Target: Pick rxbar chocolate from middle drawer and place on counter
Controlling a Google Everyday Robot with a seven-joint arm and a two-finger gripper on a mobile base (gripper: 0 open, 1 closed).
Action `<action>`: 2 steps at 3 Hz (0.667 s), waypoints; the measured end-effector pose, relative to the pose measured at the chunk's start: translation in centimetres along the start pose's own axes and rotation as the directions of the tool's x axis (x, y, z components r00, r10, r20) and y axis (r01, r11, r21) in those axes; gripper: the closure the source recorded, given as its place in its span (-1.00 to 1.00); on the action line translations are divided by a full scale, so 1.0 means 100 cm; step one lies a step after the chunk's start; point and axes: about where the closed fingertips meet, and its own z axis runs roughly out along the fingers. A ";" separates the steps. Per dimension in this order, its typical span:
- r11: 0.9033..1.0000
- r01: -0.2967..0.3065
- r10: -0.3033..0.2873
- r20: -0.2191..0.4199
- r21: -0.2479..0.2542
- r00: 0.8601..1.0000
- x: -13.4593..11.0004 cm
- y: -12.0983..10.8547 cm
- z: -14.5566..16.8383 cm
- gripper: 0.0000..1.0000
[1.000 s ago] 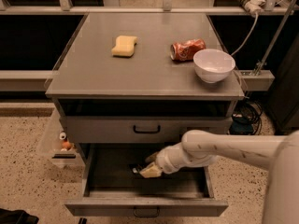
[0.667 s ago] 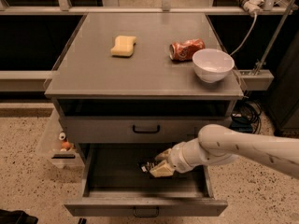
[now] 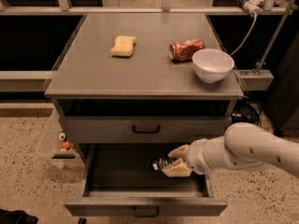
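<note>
The middle drawer [image 3: 145,204] is pulled open below the closed upper drawer. My gripper [image 3: 174,161] reaches in from the right over the drawer's right half. It is shut on the rxbar chocolate [image 3: 160,164], a small black bar with white print that sticks out to the left of the fingers [image 3: 177,170], held above the drawer floor. The counter [image 3: 103,76] is the grey cabinet top above.
On the counter lie a yellow sponge [image 3: 123,45], a crushed red can [image 3: 186,49] and a white bowl [image 3: 212,65] near the right edge. A clear bin with small items [image 3: 60,146] hangs at the cabinet's left side. A cable runs at the back right.
My gripper has moved right and up inside the drawer, with the black bar in it. The arm has drawn back to the right.
</note>
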 end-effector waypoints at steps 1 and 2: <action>0.997 0.022 -0.025 0.045 0.069 0.999 -0.020 -0.018 -0.038 1.00; 0.997 0.024 -0.028 0.051 0.077 0.998 -0.023 -0.021 -0.041 1.00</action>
